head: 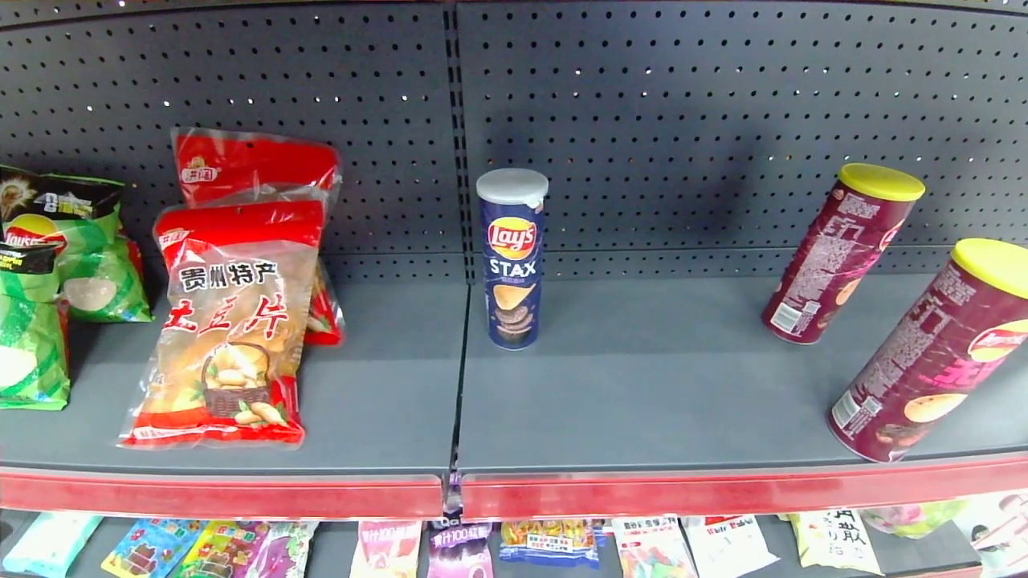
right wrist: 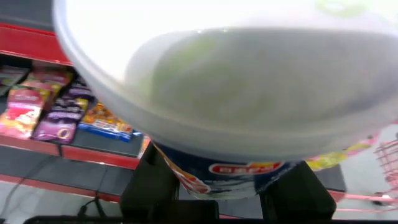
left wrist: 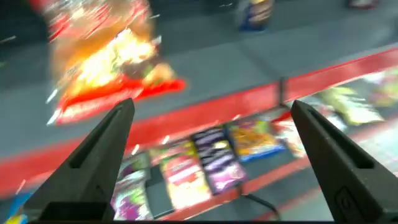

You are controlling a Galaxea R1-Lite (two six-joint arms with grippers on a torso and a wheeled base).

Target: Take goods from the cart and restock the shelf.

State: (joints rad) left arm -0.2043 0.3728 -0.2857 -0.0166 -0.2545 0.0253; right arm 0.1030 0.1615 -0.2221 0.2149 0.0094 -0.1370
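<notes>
Right gripper [right wrist: 227, 186] jaws pinch a chip can [right wrist: 230, 93], judged light, stiff and thin-walled; hold mid-body, gently. Left gripper [left wrist: 211, 109] jaws are spread, empty.

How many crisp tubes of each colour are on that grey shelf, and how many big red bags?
Blue tube, white lid: 1
Maroon tubes, yellow lids: 2
Red potato-slice bags, one behind the other: 2
Total: 5

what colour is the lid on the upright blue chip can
Pale grey-white lid on the blue chip can, clearest in the head view.
</notes>
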